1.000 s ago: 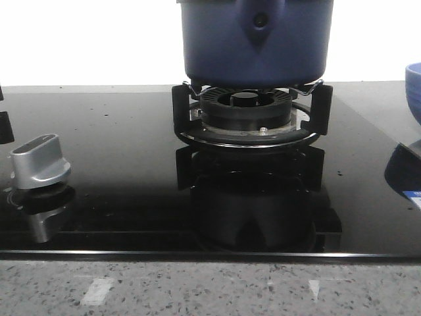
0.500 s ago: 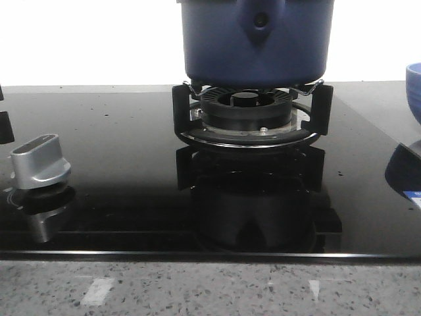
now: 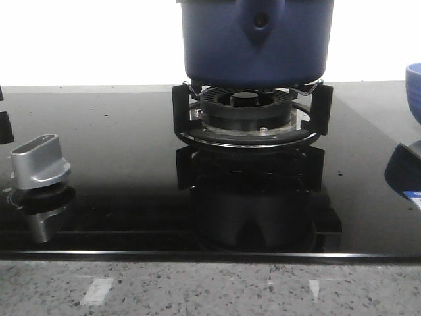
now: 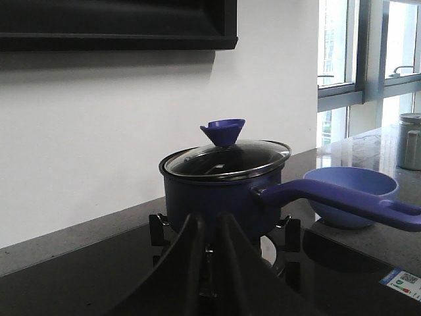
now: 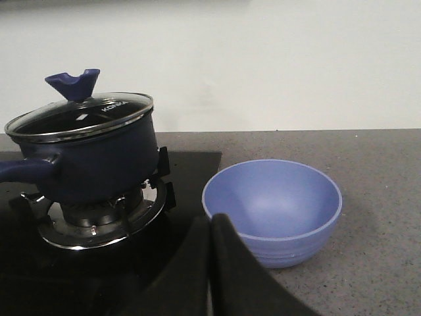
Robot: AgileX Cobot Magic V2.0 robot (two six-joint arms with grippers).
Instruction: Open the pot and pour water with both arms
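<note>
The dark blue pot (image 3: 256, 46) stands on the gas burner (image 3: 247, 115) at the back centre, its teardrop handle mount and small hole facing me. In the left wrist view the pot (image 4: 197, 194) carries a glass lid (image 4: 227, 158) with a blue knob (image 4: 223, 130), and its long handle (image 4: 329, 197) points toward the bowl. My left gripper (image 4: 212, 217) is shut and empty, short of the pot. My right gripper (image 5: 210, 220) is shut and empty, between the pot (image 5: 99, 158) and the light blue bowl (image 5: 273, 207). Neither gripper shows in the front view.
The light blue bowl (image 3: 414, 89) sits on the grey counter right of the black glass hob. A silver stove knob (image 3: 41, 161) is at the hob's front left. A metal canister (image 4: 409, 141) stands beyond the bowl. A speckled counter edge runs along the front.
</note>
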